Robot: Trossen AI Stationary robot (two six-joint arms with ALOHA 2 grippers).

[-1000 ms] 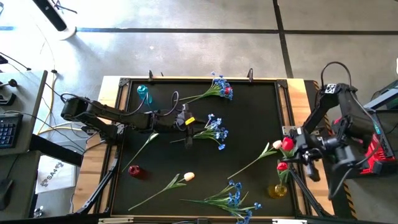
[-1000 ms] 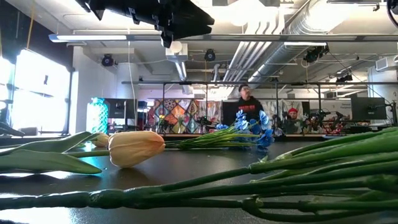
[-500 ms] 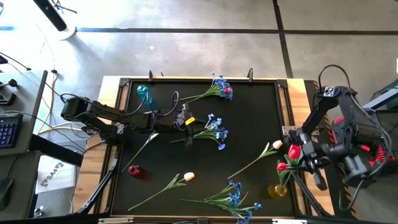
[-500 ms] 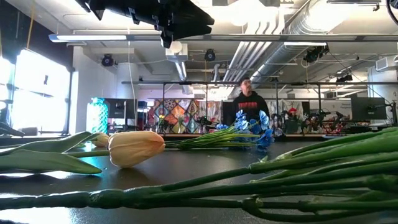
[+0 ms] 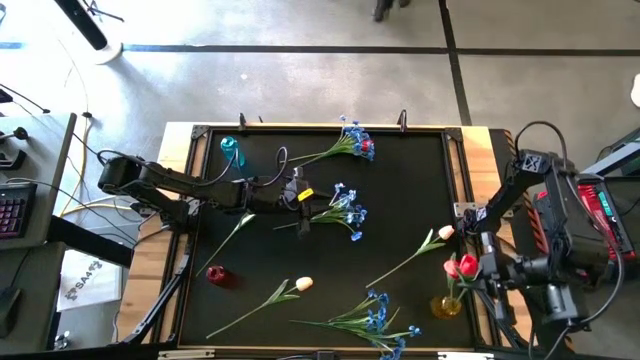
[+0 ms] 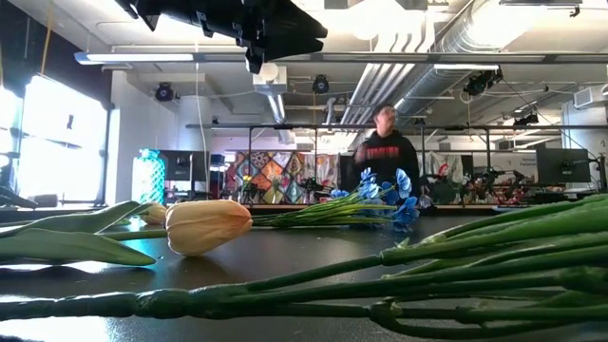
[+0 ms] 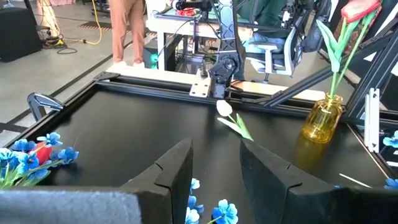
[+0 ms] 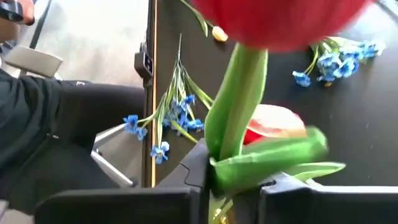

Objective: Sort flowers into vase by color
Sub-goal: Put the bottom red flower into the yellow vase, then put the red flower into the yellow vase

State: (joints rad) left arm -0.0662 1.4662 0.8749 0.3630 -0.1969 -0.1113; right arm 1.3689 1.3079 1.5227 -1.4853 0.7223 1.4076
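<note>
Field notes: flower sorting.

- The right gripper [image 8: 233, 171] is held over the corner of the counter [image 5: 400, 190] beside the right arm's base. Its fingers are drawn in close about the green stem of a red tulip [image 5: 468, 266], just below the bloom, with a leaf bunched across them. Whether that hold is being slackened cannot be told.
- The tulip is hung over an amber glass vase [image 5: 446, 305], beside a second red tulip [image 5: 452, 268] already stood in it.
- The left gripper [image 5: 298, 200] is parked near the middle of the table, above a blue spray [image 5: 348, 212]. Its fingers are set partly apart, and nothing is held.
- Elsewhere, two cream tulips [image 5: 304, 284] are seen lying flat. Further blue sprays [image 5: 378, 318] are laid on the dark matte surface. A small red vase [image 5: 215, 274] and a teal vase [image 5: 230, 146] are stood along the left side.

Handling, judged:
- The flowers are taken to be very light.
- The stems are thin, wiry and springy, and probably smooth plastic, so twisting in the grip is to be expected.
- The heads are soft fabric and easily crushed.
- Hold is best taken on bare stem, clear of leaves and bloom and high enough that the tail can be steered into a narrow neck.
- The glass vase is thought light and easily tipped by a sideways push.
</note>
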